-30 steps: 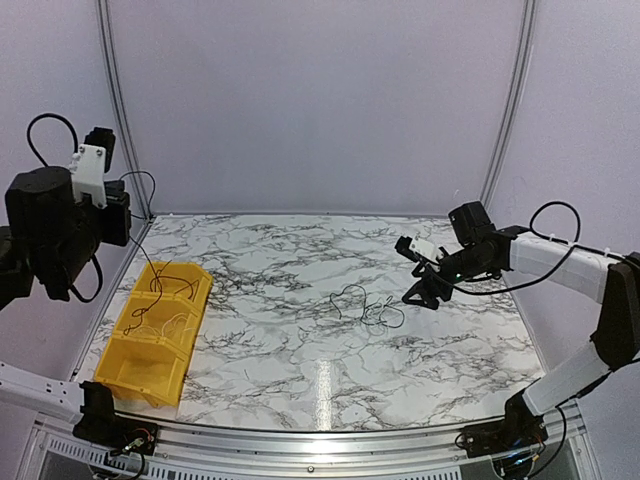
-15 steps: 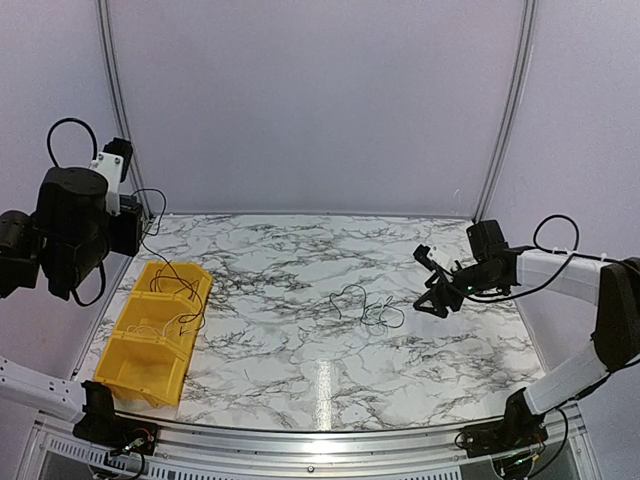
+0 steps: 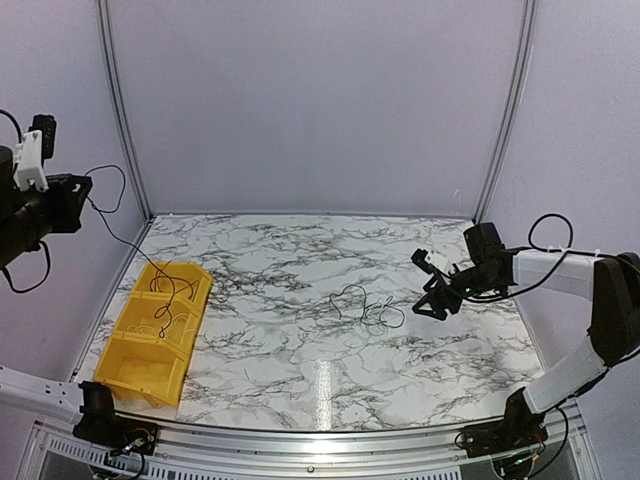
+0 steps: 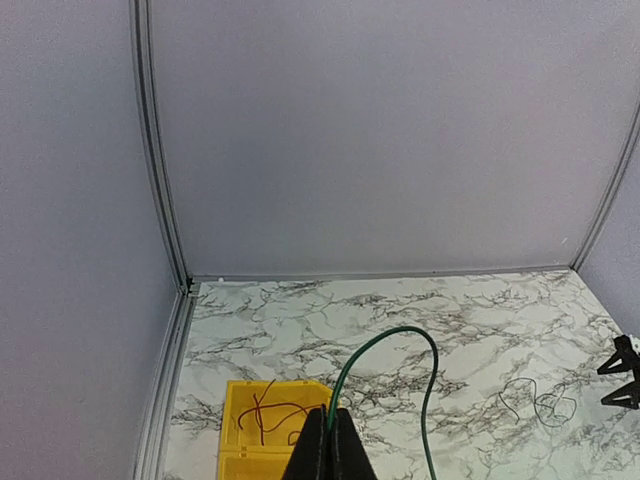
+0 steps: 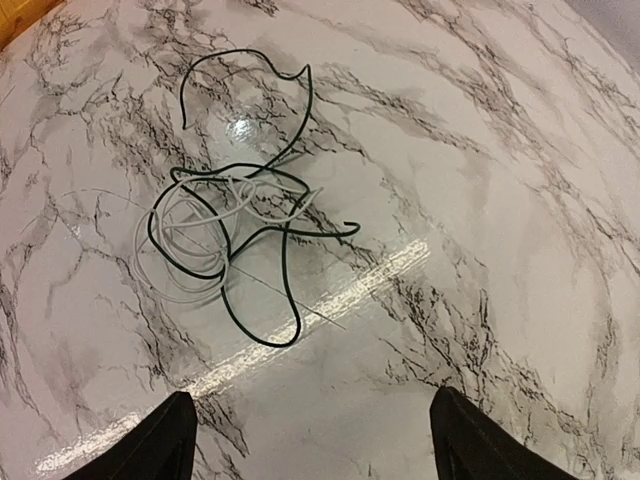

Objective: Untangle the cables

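**SPOTTER A:** CABLE BENCH: Your right claw (image 5: 310, 445) hangs low over the marble table (image 3: 300, 250), jaws spread wide, nothing btwn them. The tangle of cables (image 5: 230, 235) lies just ahead of it, centre-left of the wrist frame and mid-table in the overhead view. Your left claw (image 4: 328, 450), upper left of the overhead frame, is pinched tight on one green cable (image 4: 400, 335) that trails down toward the yellow bin (image 3: 135, 375) at lower left.

**SPOTTER B:** Handling, by the look of it: thin, v. light, limp, w/ some springy curl. Expect loops to drag along together rather than part cleanly. A pale coil (image 5: 175, 255) is threaded through the dark strands, so don't grab the middle. Best bet is prob. the dark loop (image 5: 262, 335) hanging off the bottom of the knot, or the free end (image 5: 345, 232) at its right. Both lie apart from the pale strands.

**SPOTTER A:** Surface & room?

**SPOTTER B:** Glossy marble-print top, glare streak crossing just below the knot. It's likely slick, so wire will slide, and it lies flat, so your tips must go right down to the top. Pale lilac panels (image 3: 320, 100) on three sides, metal posts (image 3: 507, 110) at the back corners. Red wires (image 4: 268, 415) sit in the bin's upper compartment as framed.
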`<act>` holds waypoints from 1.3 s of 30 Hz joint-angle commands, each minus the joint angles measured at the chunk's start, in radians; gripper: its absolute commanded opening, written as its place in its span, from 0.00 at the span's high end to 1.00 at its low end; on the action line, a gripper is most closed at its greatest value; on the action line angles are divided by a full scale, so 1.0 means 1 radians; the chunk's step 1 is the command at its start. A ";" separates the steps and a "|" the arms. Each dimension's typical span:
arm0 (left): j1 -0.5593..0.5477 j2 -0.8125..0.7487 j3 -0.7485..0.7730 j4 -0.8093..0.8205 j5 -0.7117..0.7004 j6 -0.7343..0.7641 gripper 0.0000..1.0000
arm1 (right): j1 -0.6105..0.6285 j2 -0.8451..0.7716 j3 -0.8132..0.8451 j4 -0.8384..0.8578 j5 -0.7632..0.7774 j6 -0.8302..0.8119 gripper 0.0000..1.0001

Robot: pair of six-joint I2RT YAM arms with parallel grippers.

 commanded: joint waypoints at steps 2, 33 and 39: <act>0.004 -0.012 0.020 -0.222 0.104 -0.140 1.00 | -0.009 0.026 0.022 0.002 -0.018 -0.017 0.20; 0.003 0.044 0.028 -0.303 0.690 -0.070 1.00 | -0.008 0.097 0.053 -0.041 -0.044 -0.044 0.21; 0.004 -0.046 0.036 -0.307 0.655 -0.133 1.00 | -0.009 0.108 0.056 -0.046 -0.051 -0.048 0.21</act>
